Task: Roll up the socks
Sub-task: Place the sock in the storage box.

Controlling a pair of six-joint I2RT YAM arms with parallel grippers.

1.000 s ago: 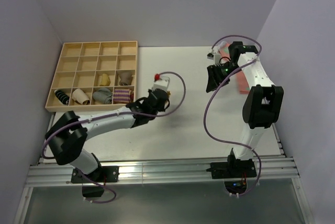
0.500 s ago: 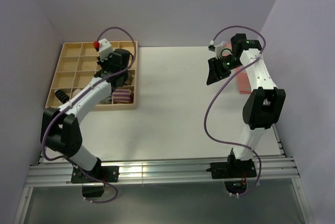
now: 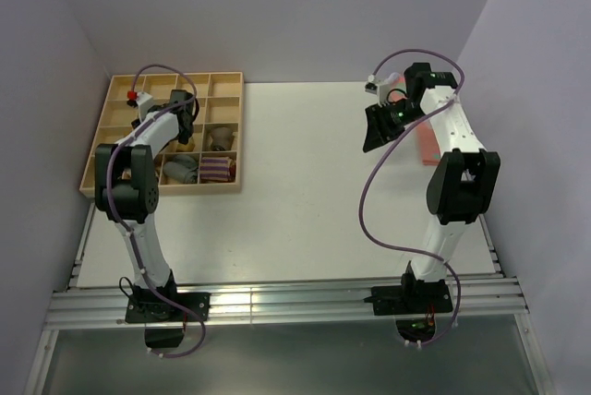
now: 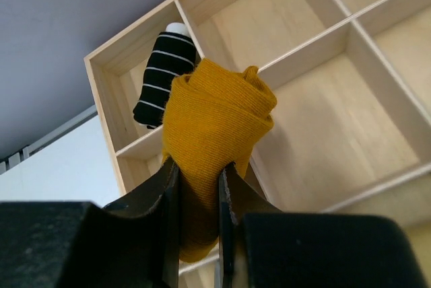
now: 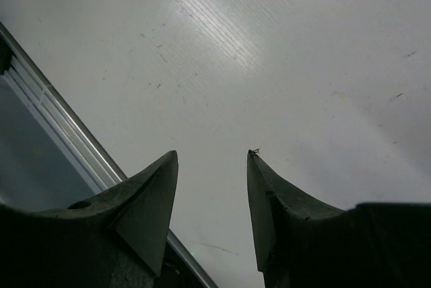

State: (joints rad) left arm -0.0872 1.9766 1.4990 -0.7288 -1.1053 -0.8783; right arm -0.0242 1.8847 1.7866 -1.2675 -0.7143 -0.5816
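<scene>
The mustard-orange sock [image 4: 217,116] is rolled into a bundle and pinched between the fingers of my left gripper [image 4: 199,167]. It hangs above the compartments of the wooden tray [image 4: 306,42]. In the top view my left gripper [image 3: 186,121] reaches over the tray's [image 3: 166,75] left middle, and the sock is hidden under the wrist. My right gripper [image 3: 378,128] is open and empty above the table's far right. In the right wrist view its fingertips [image 5: 212,157] frame only bare white table.
A black bundle with white stripes [image 4: 163,76] lies in the tray's corner compartment. A grey bundle [image 3: 182,169], a striped one [image 3: 217,169] and a grey-brown one [image 3: 220,138] fill near-right compartments. A pink item [image 3: 427,141] lies beside the right arm. A metal rail [image 3: 277,303] runs along the near edge.
My left arm has swung from the middle of the table leftwards and back to above the tray, carrying the sock. The right arm has barely moved.
</scene>
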